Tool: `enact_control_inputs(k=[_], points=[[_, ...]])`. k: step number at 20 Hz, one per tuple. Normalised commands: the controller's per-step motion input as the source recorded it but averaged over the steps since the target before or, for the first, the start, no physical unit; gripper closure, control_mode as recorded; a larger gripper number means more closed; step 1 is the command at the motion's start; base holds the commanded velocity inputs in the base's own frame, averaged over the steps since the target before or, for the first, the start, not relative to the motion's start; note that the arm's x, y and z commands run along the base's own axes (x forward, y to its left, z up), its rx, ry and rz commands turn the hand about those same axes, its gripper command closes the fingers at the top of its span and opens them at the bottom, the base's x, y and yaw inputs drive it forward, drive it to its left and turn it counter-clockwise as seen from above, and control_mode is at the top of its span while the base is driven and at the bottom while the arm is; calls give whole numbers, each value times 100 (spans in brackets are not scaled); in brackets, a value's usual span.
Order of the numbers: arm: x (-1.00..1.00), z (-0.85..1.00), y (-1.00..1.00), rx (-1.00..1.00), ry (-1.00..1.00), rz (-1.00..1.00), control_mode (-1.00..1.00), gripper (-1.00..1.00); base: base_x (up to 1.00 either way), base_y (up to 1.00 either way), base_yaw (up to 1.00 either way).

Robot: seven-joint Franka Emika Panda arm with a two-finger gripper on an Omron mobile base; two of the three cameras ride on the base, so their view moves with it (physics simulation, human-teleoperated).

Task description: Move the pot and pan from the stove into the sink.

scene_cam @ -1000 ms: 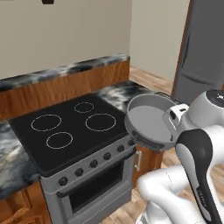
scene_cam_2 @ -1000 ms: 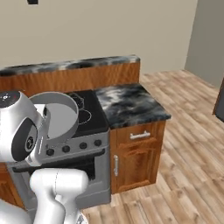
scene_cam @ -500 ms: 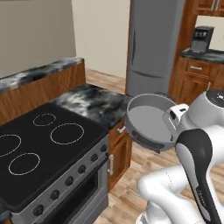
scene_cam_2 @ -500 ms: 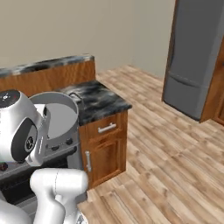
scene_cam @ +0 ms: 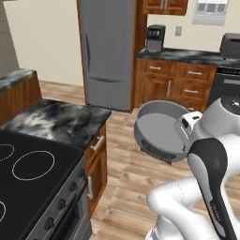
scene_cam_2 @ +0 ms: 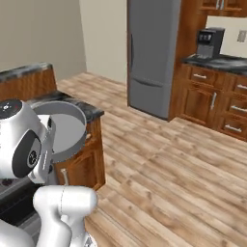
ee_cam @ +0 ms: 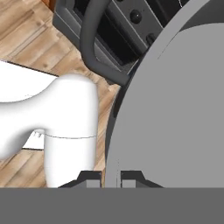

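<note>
Fingertips (ee_cam: 89, 178) close together, pinching pot (scene_cam: 161, 133) rim between them. Gripper (ee_cam: 110, 179) carries pot tilted on edge, clear of stove (scene_cam: 33, 180), likely for transit to sink. Pot wall blocks much of hand view; one loop handle (ee_cam: 94, 43) visible. Pan, sink not made out. Fridge (scene_cam: 108, 51), cabinets beyond.

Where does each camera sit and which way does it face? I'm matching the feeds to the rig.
Left base view: behind the arm on its left, facing the stove, fridge and held pot; the arm rises lower right.
Right base view: behind on its right, facing fridge and wood floor; the arm rises lower left, carrying the pot.
Hand view: on the hand, looking along the jaws, which close on the pot's rim.
Both base views share pot, fridge and coffee maker.
</note>
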Motion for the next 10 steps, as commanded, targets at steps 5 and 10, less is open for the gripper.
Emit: enact_control_inputs(k=[5,10], points=[[0,0,0,0,0,0,100,100,1,-13,-50],[0,0,0,0,0,0,100,100,1,-13,-50]])
